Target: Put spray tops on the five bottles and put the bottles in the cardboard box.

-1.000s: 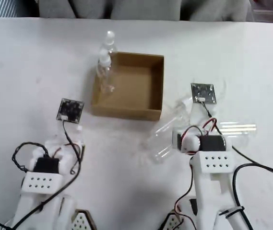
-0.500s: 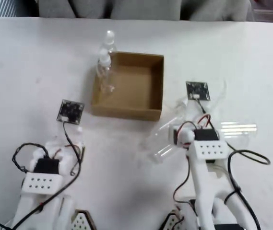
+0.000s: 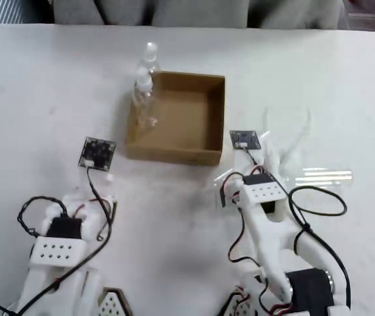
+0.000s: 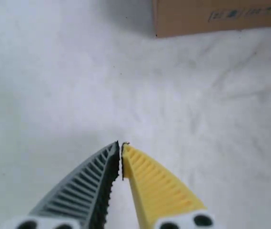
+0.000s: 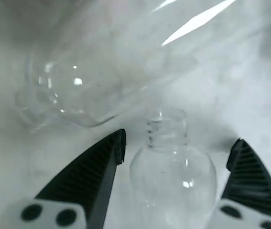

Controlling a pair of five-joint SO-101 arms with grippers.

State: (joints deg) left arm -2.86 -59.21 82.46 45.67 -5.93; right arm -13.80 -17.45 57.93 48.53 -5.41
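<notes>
The cardboard box (image 3: 197,141) stands open at mid-table. A clear bottle with a spray top (image 3: 144,99) stands at the box's left wall, and a second one (image 3: 149,54) is just behind it. In the right wrist view, my right gripper (image 5: 179,140) is open, one finger on each side of a clear capless bottle (image 5: 173,174) whose threaded neck points away. Another clear bottle (image 5: 87,90) lies just beyond it. My left gripper (image 4: 121,145) is shut and empty above the bare table, near a corner of the box (image 4: 216,16).
The right arm (image 3: 261,192) sits just right of the box's near right corner. Faint clear bottles (image 3: 286,148) lie on the white table to its right. The left arm (image 3: 58,237) rests at the near left.
The right arm has swung left toward the box's near right corner, and its wrist now covers the clear bottle that lay there. The left arm has not moved.
</notes>
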